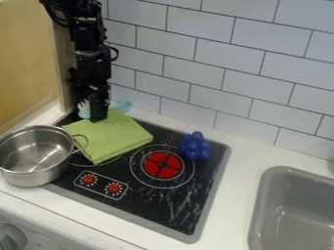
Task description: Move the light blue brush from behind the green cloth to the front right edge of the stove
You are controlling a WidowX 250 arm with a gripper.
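Folded green cloth (117,139) was noted at the left rear of the cooktop (153,207), beside the steel pot (29,178), pincer (98,117) at its far edge, parted or closed undeterminable; cloth judged light, soft, non-slippery, best pinched by an edge.
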